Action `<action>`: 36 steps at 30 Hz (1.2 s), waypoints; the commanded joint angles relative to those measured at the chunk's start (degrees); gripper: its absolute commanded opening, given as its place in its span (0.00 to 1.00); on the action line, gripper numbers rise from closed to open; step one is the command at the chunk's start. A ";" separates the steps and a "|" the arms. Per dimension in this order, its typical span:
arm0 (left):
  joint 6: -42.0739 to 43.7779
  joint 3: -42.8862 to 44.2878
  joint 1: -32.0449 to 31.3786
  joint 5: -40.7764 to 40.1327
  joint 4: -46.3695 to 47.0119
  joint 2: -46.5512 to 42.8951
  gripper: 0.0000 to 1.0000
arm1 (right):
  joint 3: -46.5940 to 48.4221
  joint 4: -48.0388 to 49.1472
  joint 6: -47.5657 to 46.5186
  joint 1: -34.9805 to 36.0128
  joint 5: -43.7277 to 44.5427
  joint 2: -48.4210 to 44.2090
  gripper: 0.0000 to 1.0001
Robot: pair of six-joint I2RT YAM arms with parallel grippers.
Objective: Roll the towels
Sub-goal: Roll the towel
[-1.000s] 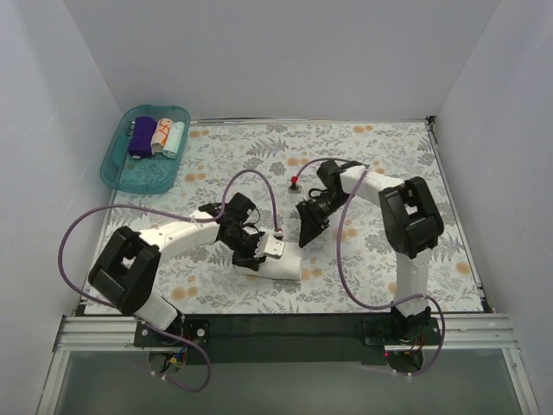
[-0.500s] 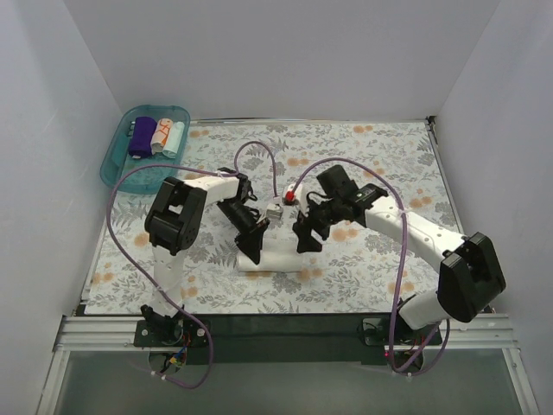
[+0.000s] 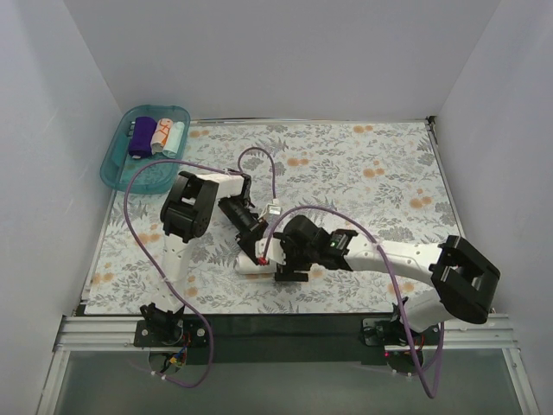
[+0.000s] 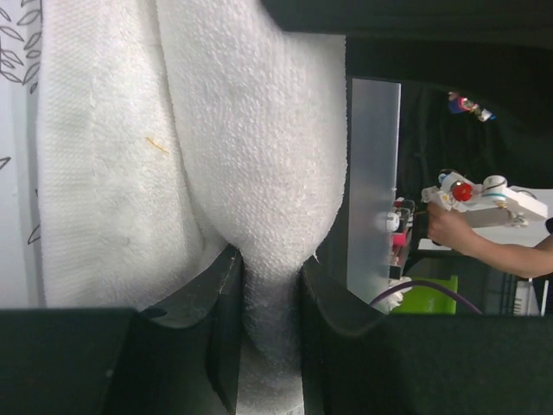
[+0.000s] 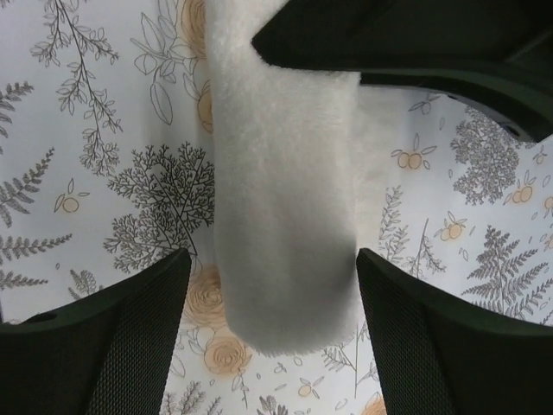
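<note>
Towel [image 3: 249, 266], white, rolled, lying front-ctr on floral-covered bench [image 3: 389, 156]. Pinched at a fold by L jaws, clamped tight on cloth. Straddled by R jaws, spread wide, one either side of roll. Three small rolls [image 3: 159, 136] far-left in teal tray [image 3: 130, 177], side by side.

Towel roll [image 3: 251, 265] on sheet [image 3: 363, 164] — tray [image 3: 143, 176] back-left

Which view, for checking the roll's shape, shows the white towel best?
Right wrist: the white towel lies rolled inside the open right tool. Left wrist shows only pinched cloth close up; top external shows just a sliver.
</note>
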 commanded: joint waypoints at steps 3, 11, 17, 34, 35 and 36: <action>4.35 -1.02 0.47 -13.22 10.39 5.60 0.02 | -9.55 14.66 -5.94 5.61 14.44 -2.86 0.69; 4.44 -0.32 0.47 -13.13 10.48 6.74 0.02 | -15.46 26.19 -7.18 6.59 16.50 -0.50 0.63; 3.74 1.88 0.73 -13.13 10.39 5.52 0.20 | -14.41 21.11 -4.29 5.02 5.28 2.23 0.19; -8.64 -8.81 21.82 -2.74 28.83 -37.76 0.69 | 5.01 -10.80 -0.85 -11.77 -31.48 18.39 0.01; -8.48 -10.23 21.83 -3.28 31.72 -40.34 0.69 | 8.07 -12.47 -1.37 -12.30 -32.36 21.80 0.01; -7.95 -11.99 21.74 -3.89 33.22 -43.67 0.70 | 9.49 -15.35 -2.25 -13.00 -33.85 23.57 0.01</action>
